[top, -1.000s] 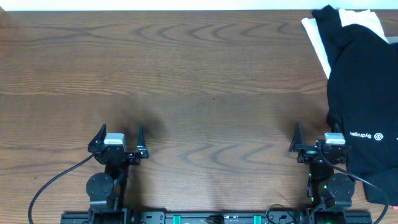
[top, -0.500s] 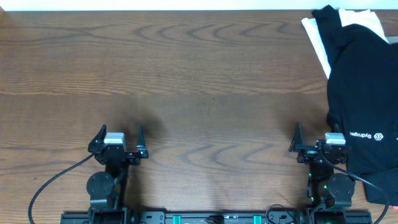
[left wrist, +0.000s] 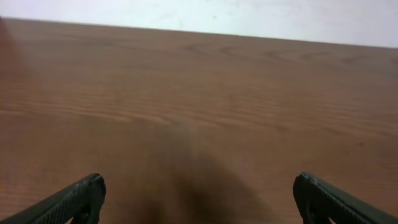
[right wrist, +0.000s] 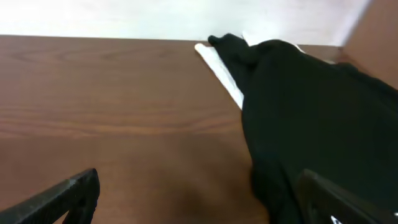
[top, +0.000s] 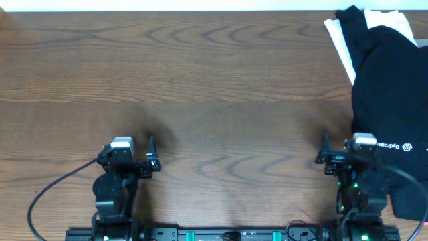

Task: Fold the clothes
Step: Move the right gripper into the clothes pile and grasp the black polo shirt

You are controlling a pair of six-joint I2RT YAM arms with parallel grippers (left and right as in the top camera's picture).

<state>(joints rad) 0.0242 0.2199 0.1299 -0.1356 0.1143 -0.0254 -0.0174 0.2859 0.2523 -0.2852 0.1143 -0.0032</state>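
Right pincer (right wrist: 199,186) beside black clothes (right wrist: 311,106)

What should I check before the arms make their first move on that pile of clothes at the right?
1. The left gripper is open and empty: ok.
2. The right gripper is open and empty: ok.
3. The black garment is close to the right gripper: ok, it lies just beside it at the right edge of the table.
4. The black garment is spread flat: not ok, it is bunched over a white garment.
5. Bare wood mid-table for folding: ok.
6. Number of garments in the pile: cannot tell.
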